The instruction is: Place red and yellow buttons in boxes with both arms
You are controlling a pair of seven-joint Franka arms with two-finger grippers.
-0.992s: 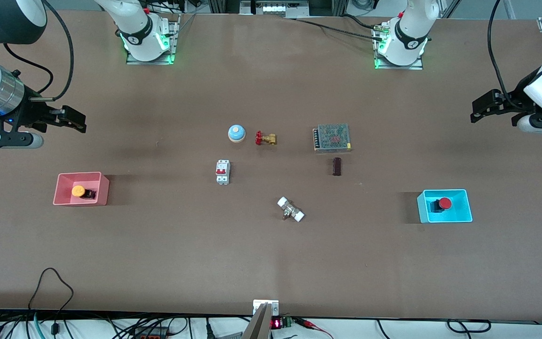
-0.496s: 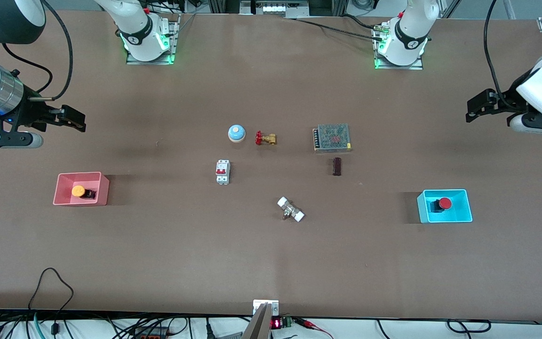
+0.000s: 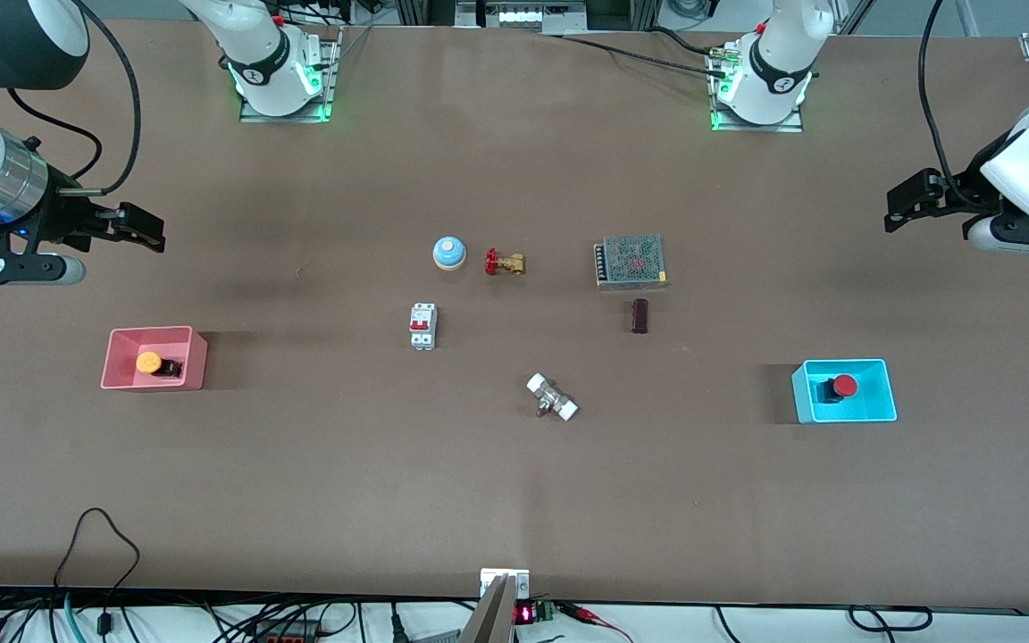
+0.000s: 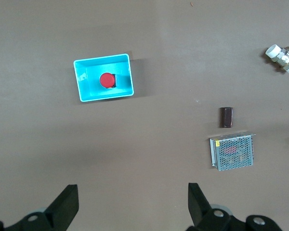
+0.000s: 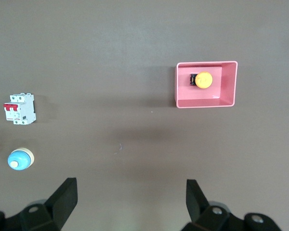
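The brown worktop (image 3: 514, 500) carries everything. Above its two ends hang the large white jointed arms. The right arm's black two-finger end effector (image 3: 141, 227) is up in the air over bare worktop at the right arm's end, its fingers (image 5: 62, 199) spread wide and holding nothing. The left arm's black end effector (image 3: 906, 204) is likewise raised over bare worktop at the left arm's end, fingers (image 4: 65, 204) wide apart and empty.

The pink-red rectangular plastic bin (image 3: 196, 357) sits toward the right arm's end, and the cyan rectangular plastic bin (image 3: 872, 413) toward the left arm's end, a little nearer the front camera; the two are well apart.

Between them lie a grey metal mesh-topped power supply (image 3: 631, 261), a white circuit breaker with red switches (image 3: 422, 325), a blue dome bell with a tan base (image 3: 448, 253), and a brass valve with a red handle (image 3: 504, 263) just beside the bell.

The yellow-orange mushroom-cap button (image 3: 149, 363) lies on its side in the pink-red bin, long axis along the worktop's length, cap toward the right arm's end and black base toward the middle. The red mushroom-cap button (image 3: 845, 385) lies in the cyan bin, cap toward the left arm's end, base toward the middle.
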